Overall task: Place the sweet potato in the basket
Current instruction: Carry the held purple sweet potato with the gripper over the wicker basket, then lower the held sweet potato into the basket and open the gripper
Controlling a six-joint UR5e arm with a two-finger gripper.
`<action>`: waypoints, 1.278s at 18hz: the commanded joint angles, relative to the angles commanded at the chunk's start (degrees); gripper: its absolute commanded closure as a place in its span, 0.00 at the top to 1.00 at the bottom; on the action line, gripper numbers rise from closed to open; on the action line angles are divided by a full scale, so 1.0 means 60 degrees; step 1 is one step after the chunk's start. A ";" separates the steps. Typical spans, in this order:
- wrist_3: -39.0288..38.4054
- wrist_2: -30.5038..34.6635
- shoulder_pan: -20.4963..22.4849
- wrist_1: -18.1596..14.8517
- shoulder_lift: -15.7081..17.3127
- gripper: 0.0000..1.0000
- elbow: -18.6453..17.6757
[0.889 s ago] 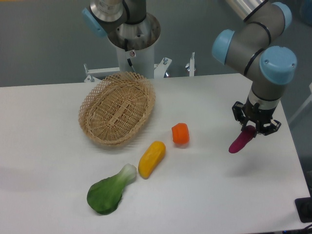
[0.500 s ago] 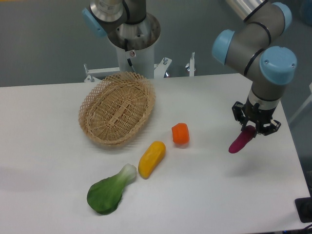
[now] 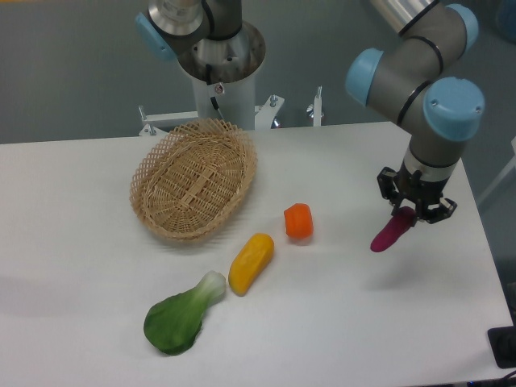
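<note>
The sweet potato (image 3: 388, 235) is a small magenta-purple tuber hanging tilted from my gripper (image 3: 408, 214) at the right side of the table, lifted a little above the surface. The gripper is shut on its upper end. The basket (image 3: 194, 179) is an oval tan wicker basket, empty, at the back left of the table, far to the left of the gripper.
An orange chunk (image 3: 298, 221) lies between the basket and the gripper. A yellow oblong vegetable (image 3: 251, 263) and a green leafy vegetable (image 3: 181, 316) lie in front of the basket. The robot's base column (image 3: 224, 76) stands behind the basket.
My gripper has moved slightly left with the sweet potato in it. Nothing else has moved.
</note>
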 joint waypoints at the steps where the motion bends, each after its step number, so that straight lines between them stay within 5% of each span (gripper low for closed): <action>1: 0.0000 -0.0029 -0.0074 0.0015 0.0146 0.22 -0.0234; 9: 0.0000 -0.0454 -0.1083 0.0132 0.1845 0.22 -0.2373; 23: -0.0088 -0.0352 -0.3106 0.0161 0.3325 0.23 -0.4468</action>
